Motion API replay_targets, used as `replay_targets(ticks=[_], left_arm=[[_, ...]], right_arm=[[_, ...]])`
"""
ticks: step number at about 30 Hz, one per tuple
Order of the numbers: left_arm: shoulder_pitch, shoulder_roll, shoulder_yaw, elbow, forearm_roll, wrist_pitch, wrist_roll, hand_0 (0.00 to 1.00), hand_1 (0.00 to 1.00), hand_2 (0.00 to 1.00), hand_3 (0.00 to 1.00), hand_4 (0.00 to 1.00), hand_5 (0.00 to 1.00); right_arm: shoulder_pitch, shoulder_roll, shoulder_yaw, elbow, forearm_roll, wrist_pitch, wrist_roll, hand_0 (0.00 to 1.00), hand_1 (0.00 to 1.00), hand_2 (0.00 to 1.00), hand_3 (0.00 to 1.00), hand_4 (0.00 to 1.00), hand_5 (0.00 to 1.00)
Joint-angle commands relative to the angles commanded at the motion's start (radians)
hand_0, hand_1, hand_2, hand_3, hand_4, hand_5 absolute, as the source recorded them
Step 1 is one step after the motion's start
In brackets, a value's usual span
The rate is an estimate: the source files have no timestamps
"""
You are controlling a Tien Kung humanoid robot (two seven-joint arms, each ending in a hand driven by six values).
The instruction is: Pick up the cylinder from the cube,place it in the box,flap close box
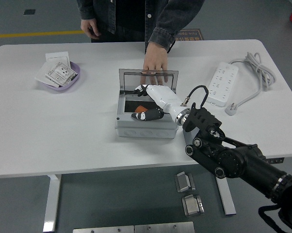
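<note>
Right white robot hand (pixel 147 102) over centre-frame grey open box (pixel 145 127), fingers loosened, holding nothing, orange cylinder (pixel 141 108) lying inside; person's hand (pixel 154 66) steadying clear lid (pixel 148 79).

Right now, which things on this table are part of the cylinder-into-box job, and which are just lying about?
Part of the job:
- orange cylinder, down inside the box
- grey box, clear lid standing open
- right hand over the box, fingers spread
- person's hand behind the lid

Lying about:
- power strip with its cable
- purple dish holding packets
</note>
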State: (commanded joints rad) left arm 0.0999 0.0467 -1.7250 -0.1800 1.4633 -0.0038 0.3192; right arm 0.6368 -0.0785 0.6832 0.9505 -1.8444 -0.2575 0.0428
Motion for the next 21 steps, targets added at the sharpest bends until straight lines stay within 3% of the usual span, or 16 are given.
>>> replay_targets(ticks=[8,15,21], left_arm=[[0.011,-0.004,-0.008,0.0,0.0,0.002,0.001,0.635,0.617,0.568,0.596,0.669,0.277],[0.017,-0.003,-0.015,0.0,0.007,0.003,0.004,0.635,0.617,0.569,0.596,0.668,0.275],[0.017,0.0,-0.013,0.0,0.005,0.004,0.004,0.634,0.617,0.569,0.596,0.668,0.275]], right_arm=[[-0.069,-0.084,0.095,0.173,0.083,0.022,-0.027,0.848,0.712,0.709,0.748,0.99,0.377],[-0.048,-0.142,0.147,0.325,0.121,0.05,-0.054,0.834,0.709,0.71,0.749,0.989,0.399],[0.0,-0.146,0.177,0.34,0.132,0.064,-0.062,0.831,0.703,0.713,0.749,0.989,0.406]])
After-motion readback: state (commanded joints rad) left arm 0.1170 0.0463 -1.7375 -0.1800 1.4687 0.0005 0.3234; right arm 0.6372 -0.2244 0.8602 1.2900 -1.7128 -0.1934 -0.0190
